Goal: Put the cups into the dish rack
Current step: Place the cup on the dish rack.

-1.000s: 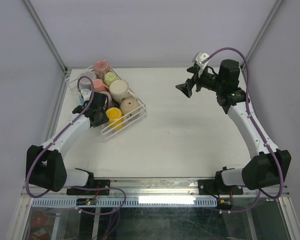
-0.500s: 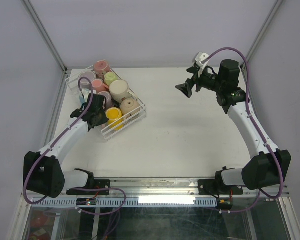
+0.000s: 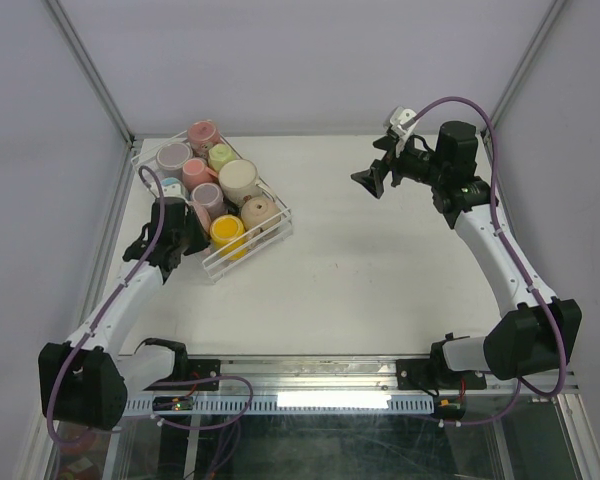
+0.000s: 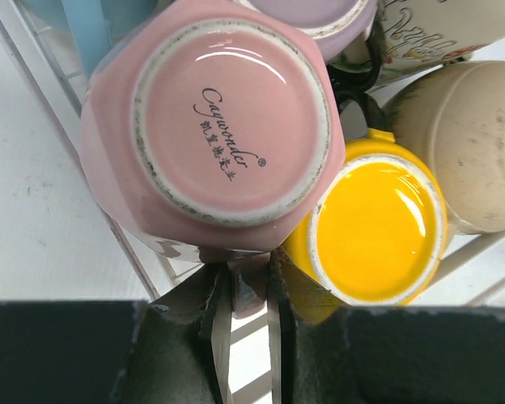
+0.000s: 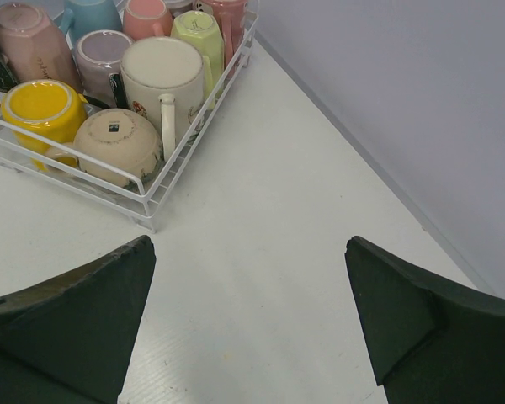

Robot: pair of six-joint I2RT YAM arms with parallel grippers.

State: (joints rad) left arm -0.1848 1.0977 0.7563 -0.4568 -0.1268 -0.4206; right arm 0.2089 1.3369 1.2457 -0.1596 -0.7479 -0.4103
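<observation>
The left gripper (image 4: 247,282) is at the near left side of the rack (image 3: 252,248), pointing down. Its two fingers are almost together, with a thin pink bit filling the gap. I think that bit is the handle of the pink cup (image 4: 227,118), so this looks like a pinch on the cup. A handle is a good place to hold, because it is thin and the round cup is too fat for the fingers.

The pink cup is inside the rack with its bottom up, and so it shows its ring and small writing. It sits right against the yellow cup (image 4: 379,227), which is bottom up too. Turned this way, water can run out of the cups.

Behind these two sit a beige cup (image 5: 118,143) and a big cream cup (image 5: 162,71). More cups are packed close toward the far end of the rack. Every cup I can see is in the rack. I think the job is nearly done, and what is left is to let go of the pink cup gently.

Far off on the other side, the right gripper (image 5: 248,248) hangs over the bare table (image 3: 380,280). Its fingers are wide apart and hold nothing. It is well away from the rack, out of the way, I think.
</observation>
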